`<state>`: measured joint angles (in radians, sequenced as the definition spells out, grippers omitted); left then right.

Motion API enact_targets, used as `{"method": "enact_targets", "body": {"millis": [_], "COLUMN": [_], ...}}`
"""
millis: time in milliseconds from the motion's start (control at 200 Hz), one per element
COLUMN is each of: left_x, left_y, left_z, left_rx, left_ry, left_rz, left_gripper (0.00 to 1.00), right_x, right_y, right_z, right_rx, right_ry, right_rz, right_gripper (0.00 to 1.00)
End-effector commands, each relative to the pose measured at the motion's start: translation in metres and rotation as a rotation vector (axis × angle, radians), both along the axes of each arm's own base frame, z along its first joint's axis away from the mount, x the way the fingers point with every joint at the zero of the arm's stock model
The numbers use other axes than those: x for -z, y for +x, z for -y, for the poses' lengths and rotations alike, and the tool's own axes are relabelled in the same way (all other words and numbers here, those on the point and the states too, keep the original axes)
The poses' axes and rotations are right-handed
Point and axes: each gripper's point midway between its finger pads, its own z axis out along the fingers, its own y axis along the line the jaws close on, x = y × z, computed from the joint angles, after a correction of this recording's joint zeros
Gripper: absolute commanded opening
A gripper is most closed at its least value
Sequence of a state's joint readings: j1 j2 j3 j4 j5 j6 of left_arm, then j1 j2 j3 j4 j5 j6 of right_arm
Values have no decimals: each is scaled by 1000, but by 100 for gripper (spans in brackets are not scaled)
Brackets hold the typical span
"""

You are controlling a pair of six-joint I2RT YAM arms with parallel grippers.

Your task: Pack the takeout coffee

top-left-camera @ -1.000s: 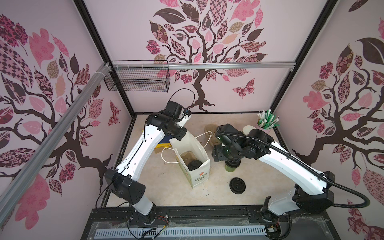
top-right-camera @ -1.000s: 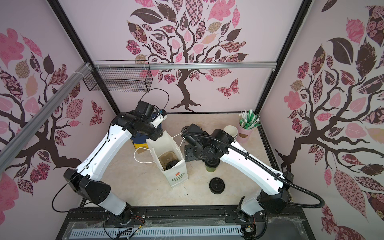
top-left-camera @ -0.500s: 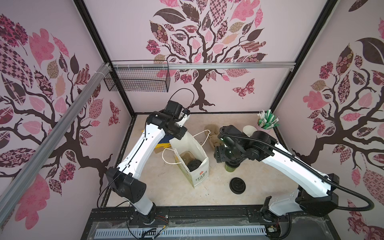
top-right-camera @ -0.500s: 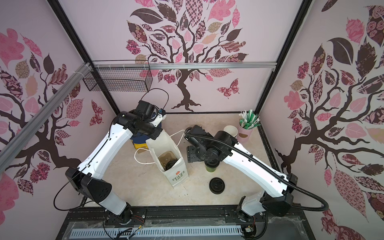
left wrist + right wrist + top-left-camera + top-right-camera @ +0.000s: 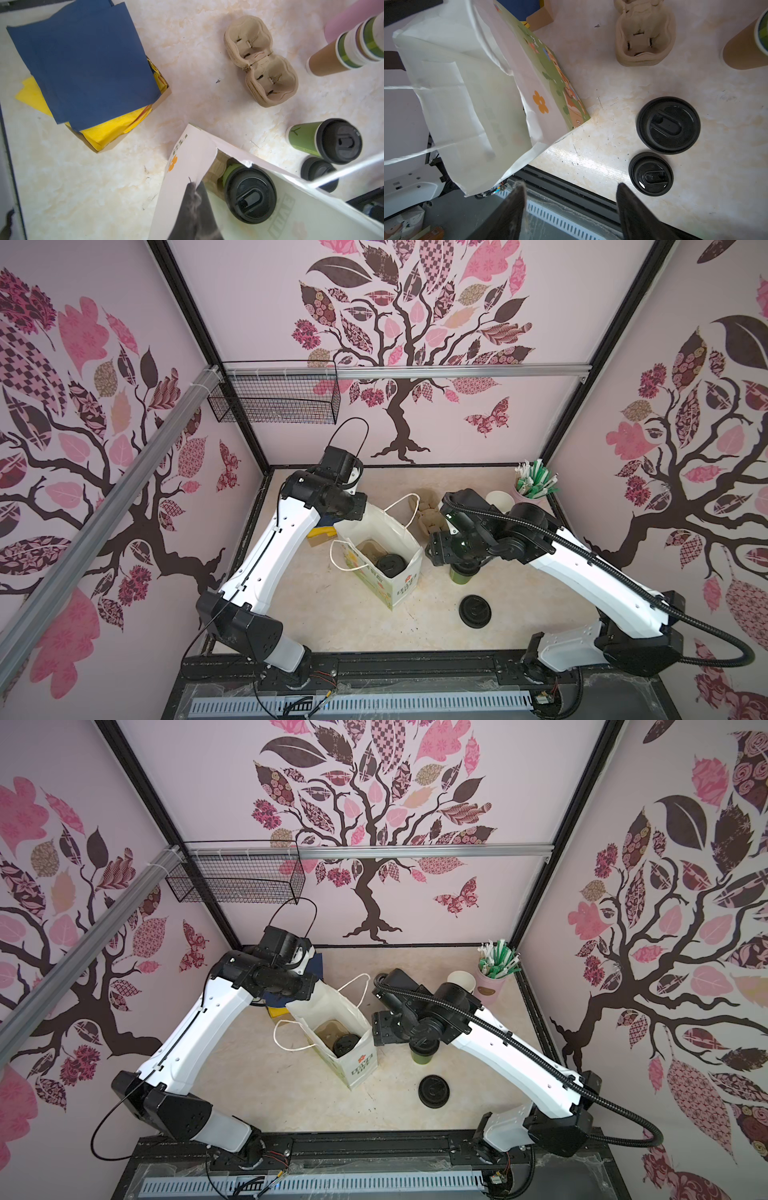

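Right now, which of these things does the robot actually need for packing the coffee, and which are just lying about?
Needed: paper bag; lidded cup inside it; lidded cup outside it.
Lying about: loose black lids; cardboard cup carriers; napkins; empty stacked cups; straws.

Takeout coffee, two units. We record the first cup (image 5: 250, 195): olive-green paper wall, round black sip lid pressed on, standing upright inside the white paper bag (image 5: 399, 593). In both top views it shows as a black disc low in the bag's open mouth. We record the second cup (image 5: 324, 141): same green wall, same black lid, upright on the tabletop (image 5: 353, 626) outside the bag, near its right side. Its lower green wall and part of its lid show in both top views.
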<state>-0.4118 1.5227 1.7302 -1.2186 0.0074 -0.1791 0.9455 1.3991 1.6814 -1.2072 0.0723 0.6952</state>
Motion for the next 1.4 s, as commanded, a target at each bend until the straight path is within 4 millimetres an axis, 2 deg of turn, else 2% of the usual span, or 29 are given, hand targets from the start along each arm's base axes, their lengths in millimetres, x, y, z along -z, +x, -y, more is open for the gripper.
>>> {"method": "enact_targets", "body": {"millis": [0, 175, 330, 535, 710, 925, 1110, 1305, 1395], "left_x": [4, 0, 3, 15, 20, 19, 20, 21, 15], "left_y": [-11, -21, -29, -42, -49, -56, -62, -67, -69], "left_z": [1, 6, 0, -5, -10, -14, -23, -29, -35], "left_rx": [-126, -246, -370, -458, -537, -614, -673, -703, -702], "left_ry": [-103, -259, -341, -368, -418, -466, -468, -488, -490], "left_rz": [-63, -70, -70, -117, -118, -109, -97, -79, -37], "left_gripper": [0, 0, 0, 0, 0, 0, 0, 0, 20], "right_x": [-1, -2, -5, 9, 22, 29, 31, 27, 21], "right_y": [-8, -8, -14, -16, -17, -13, -8, 7, 18], "right_z": [0, -7, -19, -20, -13, -27, -32, -43, -44], "right_rx": [34, 23, 1, 7, 35, 29, 33, 27, 20], "right_ry": [22, 27, 22, -111, -215, -193, -195, -184, -193], "right_rz": [-71, -92, -99, -100, -124, -136, -122, -64, -7], "right_gripper": [73, 74, 74, 74, 68, 60, 46, 19, 9]}}
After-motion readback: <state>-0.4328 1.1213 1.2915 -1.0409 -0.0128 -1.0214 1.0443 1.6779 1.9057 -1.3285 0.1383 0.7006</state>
